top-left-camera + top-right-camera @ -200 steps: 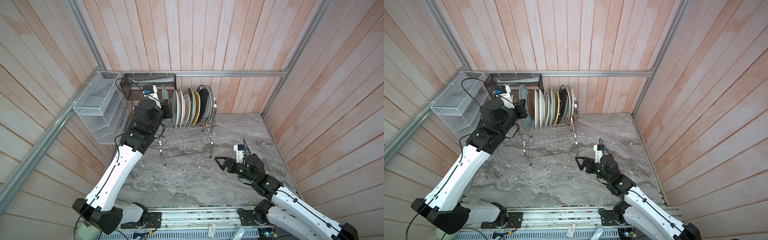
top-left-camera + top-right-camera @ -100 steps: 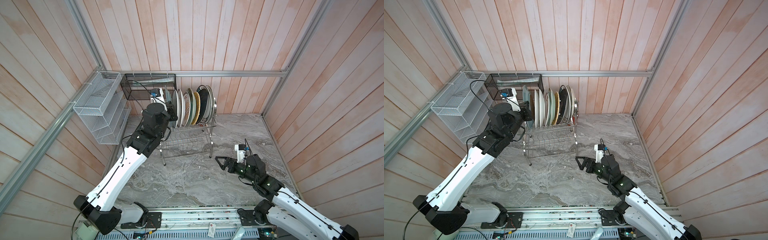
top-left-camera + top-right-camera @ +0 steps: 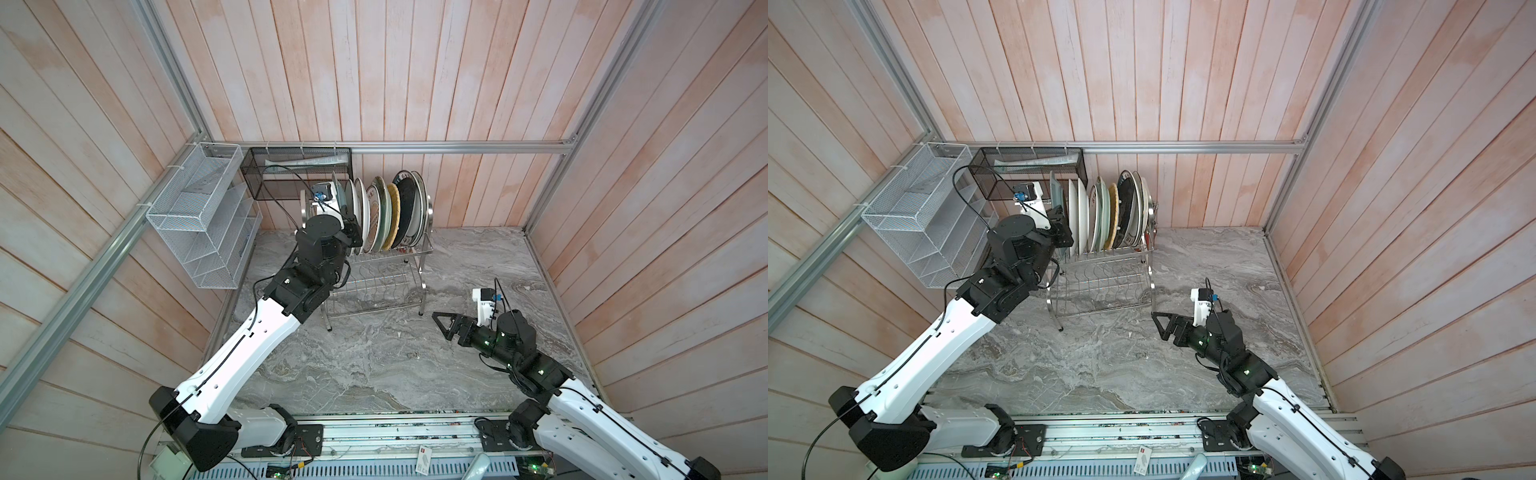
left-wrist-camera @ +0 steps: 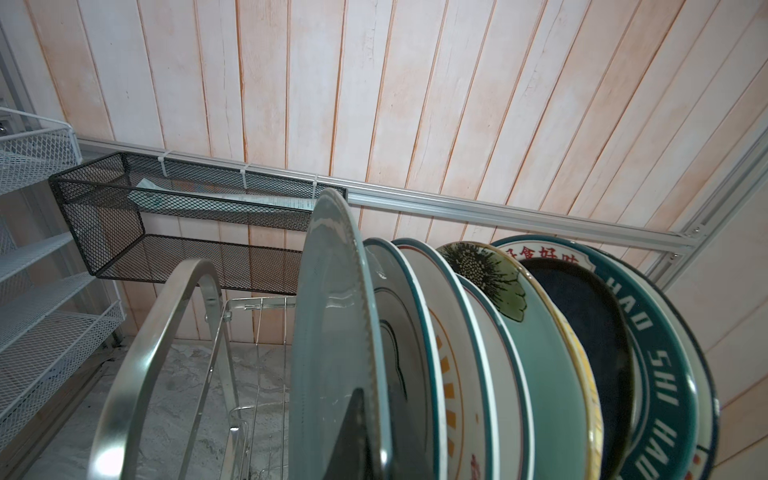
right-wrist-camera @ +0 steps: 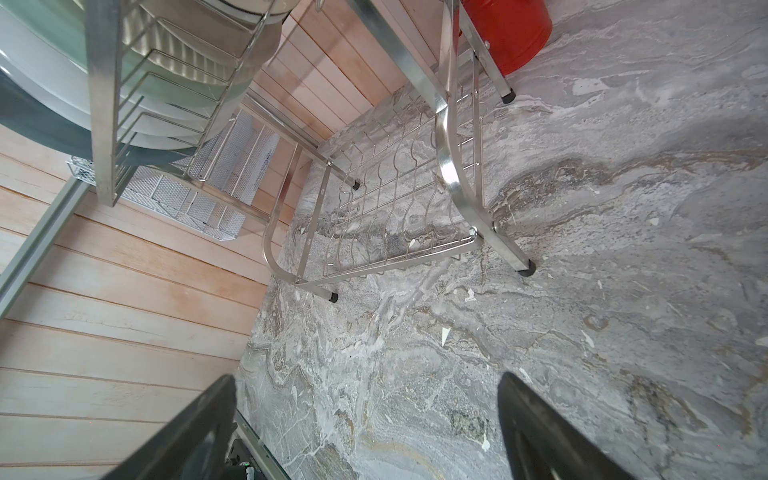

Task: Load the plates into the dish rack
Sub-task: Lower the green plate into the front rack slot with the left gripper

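Note:
Several plates (image 3: pixel 390 216) stand on edge in the upper tier of the steel dish rack (image 3: pixel 374 286), seen in both top views (image 3: pixel 1100 286). At the row's left end is a grey-blue plate (image 4: pixel 332 332), close beside a white, green-rimmed plate (image 4: pixel 399 332). My left gripper (image 3: pixel 351 232) is shut on the grey-blue plate's rim; one dark finger (image 4: pixel 353 436) lies against its face. The plate's lower edge is hidden. My right gripper (image 3: pixel 442 328) hangs open and empty above the marble table, right of the rack, with its fingers (image 5: pixel 199 424) wide apart.
A white mesh organiser (image 3: pixel 203 224) and a black mesh basket (image 3: pixel 299 174) hang on the walls left of and behind the rack. The rack's arched handle (image 4: pixel 166 332) is just left of the held plate. A red utensil cup (image 5: pixel 511 33) hangs on the rack's right end.
My left arm has moved a little right, carrying the grey-blue plate at the rack's left end closer to the row of plates. The right arm has not moved.

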Robot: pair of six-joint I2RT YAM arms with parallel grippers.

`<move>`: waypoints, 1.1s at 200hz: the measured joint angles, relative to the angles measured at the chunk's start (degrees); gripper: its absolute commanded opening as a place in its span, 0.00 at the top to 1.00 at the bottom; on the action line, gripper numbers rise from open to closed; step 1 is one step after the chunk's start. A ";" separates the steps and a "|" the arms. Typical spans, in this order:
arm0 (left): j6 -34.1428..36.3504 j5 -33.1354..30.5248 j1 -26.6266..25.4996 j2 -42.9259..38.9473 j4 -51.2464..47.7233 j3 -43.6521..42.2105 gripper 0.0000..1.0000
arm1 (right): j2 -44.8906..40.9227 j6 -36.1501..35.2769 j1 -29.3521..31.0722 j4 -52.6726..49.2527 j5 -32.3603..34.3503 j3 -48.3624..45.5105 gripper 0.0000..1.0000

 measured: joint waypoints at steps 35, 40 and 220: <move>0.35 -0.35 0.00 0.00 0.04 -0.09 0.97 | -0.59 0.00 0.00 -0.02 0.02 0.00 0.02; 0.42 -0.35 0.00 0.00 0.04 -0.09 0.97 | -0.68 0.00 0.00 -0.02 0.02 0.00 0.02; 2.95 -0.09 -0.37 0.02 -0.31 -0.63 0.76 | -1.51 0.00 0.00 -0.85 0.44 -0.11 0.02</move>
